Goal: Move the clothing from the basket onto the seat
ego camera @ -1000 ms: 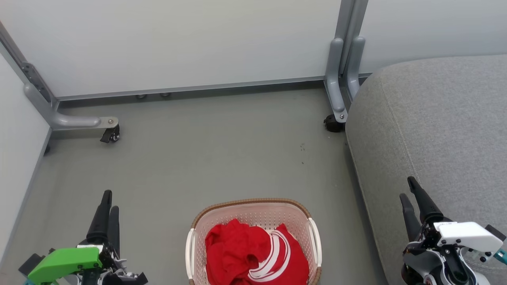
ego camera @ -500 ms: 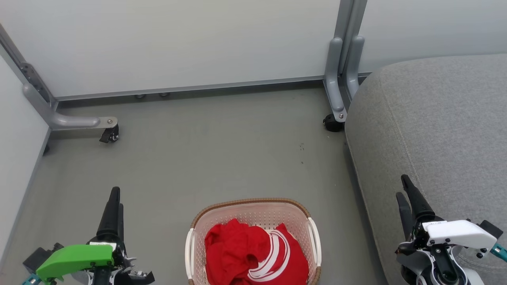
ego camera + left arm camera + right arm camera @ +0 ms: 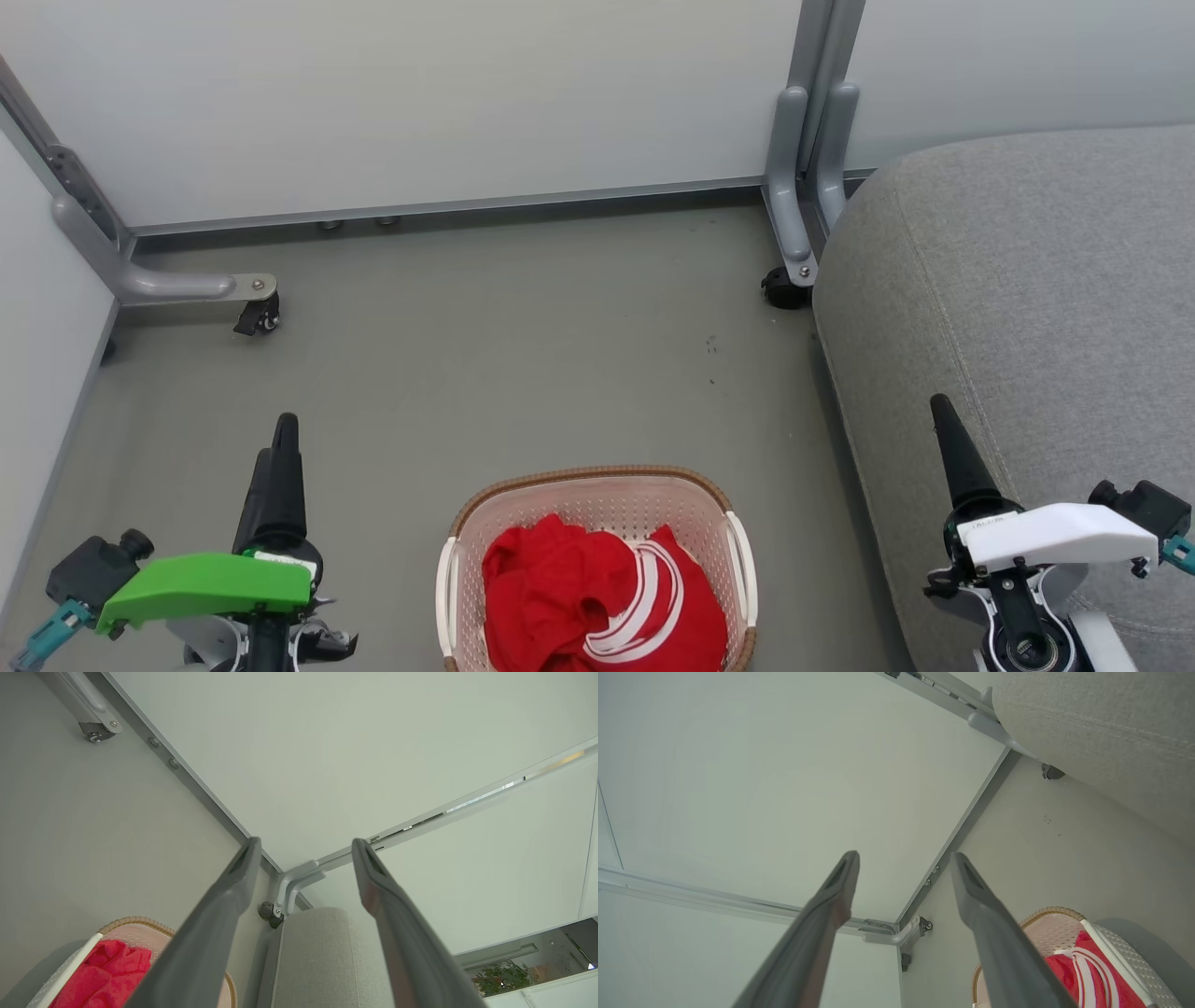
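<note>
The cream perforated basket [image 3: 597,493] with its brown rim stands on the floor at the bottom middle of the head view, holding the red clothing [image 3: 569,597] with white stripes. The grey seat [image 3: 1027,280] fills the right side. My left gripper [image 3: 283,429] hangs left of the basket, above the floor; its fingers stand apart, open and empty [image 3: 303,847]. My right gripper [image 3: 938,406] hovers over the seat's front edge, right of the basket, likewise open and empty [image 3: 903,858]. The wrist views catch the basket [image 3: 135,921] [image 3: 1064,914] and clothing [image 3: 103,975] [image 3: 1087,970] at their lower edges.
White partition panels [image 3: 420,93] close off the back and left. Their grey metal feet with castors stand on the floor at the left [image 3: 257,313] and by the seat's corner [image 3: 789,280]. Grey floor [image 3: 513,355] lies beyond the basket.
Both grippers have risen up the head view and rolled at the wrist, so each pair of fingers now lines up edge-on. The basket and clothing have stayed put.
</note>
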Tool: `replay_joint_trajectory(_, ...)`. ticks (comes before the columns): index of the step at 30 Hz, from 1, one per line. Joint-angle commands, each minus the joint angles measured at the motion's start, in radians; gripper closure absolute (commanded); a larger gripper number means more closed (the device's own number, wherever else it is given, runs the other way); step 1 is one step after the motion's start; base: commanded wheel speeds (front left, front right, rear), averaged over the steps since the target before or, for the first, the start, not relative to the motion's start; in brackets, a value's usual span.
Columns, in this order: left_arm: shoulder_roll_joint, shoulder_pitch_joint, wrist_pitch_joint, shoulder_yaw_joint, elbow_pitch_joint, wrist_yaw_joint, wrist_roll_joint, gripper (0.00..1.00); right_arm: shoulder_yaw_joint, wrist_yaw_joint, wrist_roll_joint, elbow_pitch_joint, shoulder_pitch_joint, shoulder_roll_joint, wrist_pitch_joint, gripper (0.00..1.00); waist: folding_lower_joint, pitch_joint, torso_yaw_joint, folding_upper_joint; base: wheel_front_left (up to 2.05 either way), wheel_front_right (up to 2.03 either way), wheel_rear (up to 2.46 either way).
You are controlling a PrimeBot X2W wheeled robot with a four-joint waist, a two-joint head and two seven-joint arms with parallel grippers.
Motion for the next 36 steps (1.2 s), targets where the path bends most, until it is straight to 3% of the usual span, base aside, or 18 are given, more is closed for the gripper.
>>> replay_joint_trajectory(1,0.004,-0.016,-0.012,-0.007,-0.029,0.004,0.047,0.0,0.001,0.001,-0.048,-0.025,-0.015,-0.005,-0.012,0.0,0.0,0.0,0.0,0.0,0.0,0.0,0.0)
replay_joint_trajectory(18,0.006,-0.023,-0.071,-0.082,-0.079,0.034,0.342,0.0,0.089,0.001,-0.406,-0.074,-0.016,-0.007,-0.072,0.0,0.0,0.002,0.003,0.0,0.0,0.0,0.0)
replay_joint_trajectory(36,0.008,-0.024,-0.123,-0.128,-0.122,0.071,0.591,0.0,0.143,0.001,-0.649,-0.11,-0.023,-0.018,-0.125,0.0,0.0,0.002,0.003,0.0,0.0,0.0,0.0)
